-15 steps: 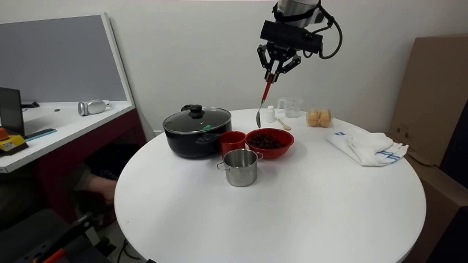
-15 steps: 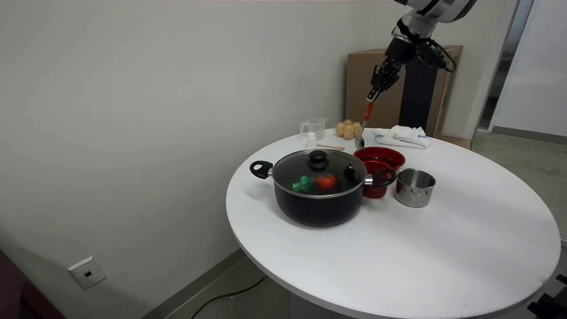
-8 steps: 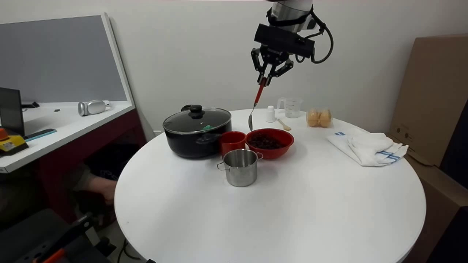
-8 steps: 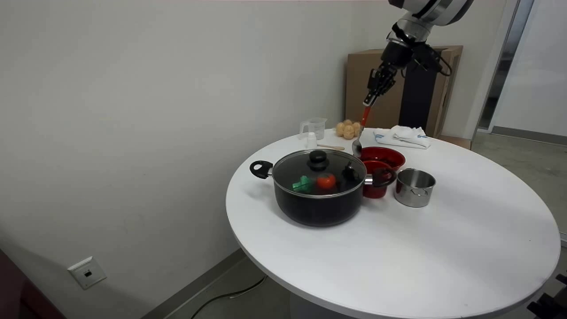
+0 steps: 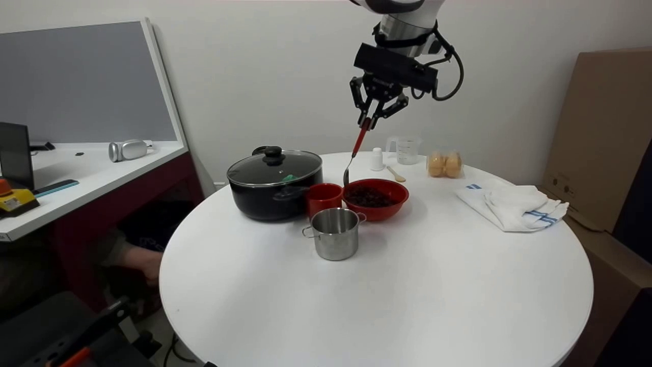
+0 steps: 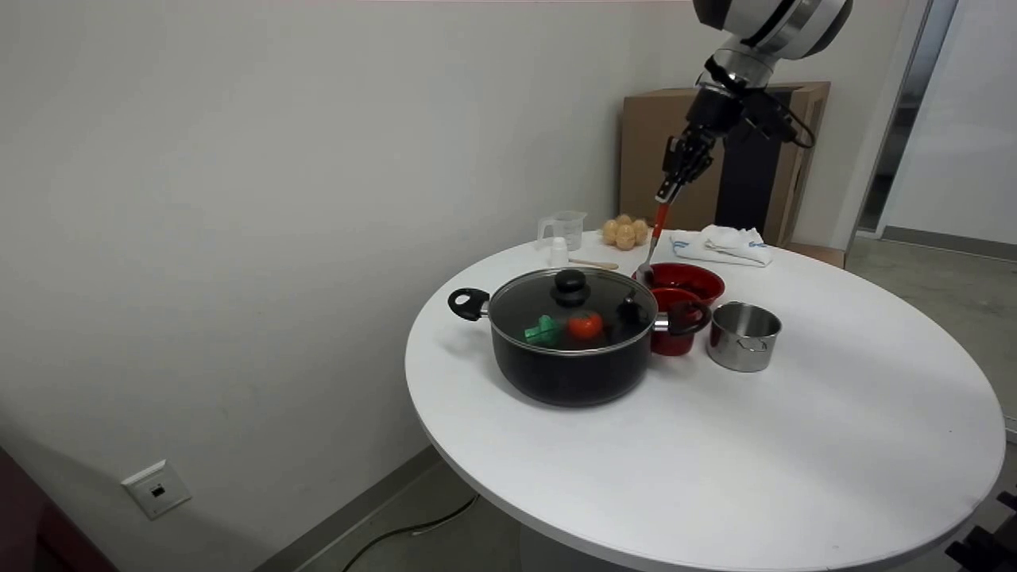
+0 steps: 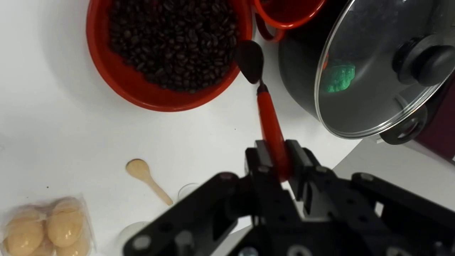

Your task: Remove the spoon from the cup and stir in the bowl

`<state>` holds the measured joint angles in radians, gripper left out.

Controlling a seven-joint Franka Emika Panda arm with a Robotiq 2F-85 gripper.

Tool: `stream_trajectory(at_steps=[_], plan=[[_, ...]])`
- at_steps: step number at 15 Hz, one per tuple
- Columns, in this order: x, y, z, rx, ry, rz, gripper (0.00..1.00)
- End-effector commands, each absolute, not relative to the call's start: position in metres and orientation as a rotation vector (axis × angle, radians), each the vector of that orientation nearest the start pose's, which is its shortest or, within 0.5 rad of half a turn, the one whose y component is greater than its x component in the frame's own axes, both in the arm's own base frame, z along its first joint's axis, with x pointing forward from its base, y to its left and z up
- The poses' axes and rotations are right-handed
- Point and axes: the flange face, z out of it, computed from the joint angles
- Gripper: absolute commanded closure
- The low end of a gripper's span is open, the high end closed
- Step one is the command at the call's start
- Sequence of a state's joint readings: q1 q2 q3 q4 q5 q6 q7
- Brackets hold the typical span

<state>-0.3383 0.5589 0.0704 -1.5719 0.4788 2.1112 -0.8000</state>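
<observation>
My gripper (image 7: 276, 147) is shut on the red handle of the spoon (image 7: 269, 113), whose metal head points downward. In an exterior view the spoon (image 5: 359, 140) leans a little, its head at the rim of the bowl (image 5: 382, 215). From the wrist the spoon's head overlaps the edge of the bowl (image 7: 133, 93) nearest the pot; whether they touch I cannot tell. Dark beans fill much of the red bowl. Beside it stands the red cup (image 5: 324, 202), with no spoon in it. Part of the cup (image 6: 672, 345) is behind the pot's handle.
A black lidded pot (image 5: 265, 201) stands against the cup's other side, with a steel cup (image 5: 337, 242) close by. Around the bowl lie a wooden spoon (image 7: 149, 181), packed eggs (image 7: 65, 227), a white bottle (image 5: 377, 159), a measuring jug (image 5: 407, 151) and a folded towel (image 5: 514, 206).
The gripper has come down with the spoon and shifted toward the pot, bringing the spoon's head from above the bowl's far side to its rim. The bowl appears to have shifted very slightly.
</observation>
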Motion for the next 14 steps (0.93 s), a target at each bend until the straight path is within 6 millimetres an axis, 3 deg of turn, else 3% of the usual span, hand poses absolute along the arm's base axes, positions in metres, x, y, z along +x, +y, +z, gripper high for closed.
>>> stream_trajectory(at_steps=[1,6,14], plan=[[0.671,-0.173,0.319,-2.707,-0.326,-0.259,0.96],[0.667,-0.191,0.306,-2.727,-0.333,-0.241,0.96],[0.649,-0.252,0.283,-2.758,-0.21,-0.215,0.96]])
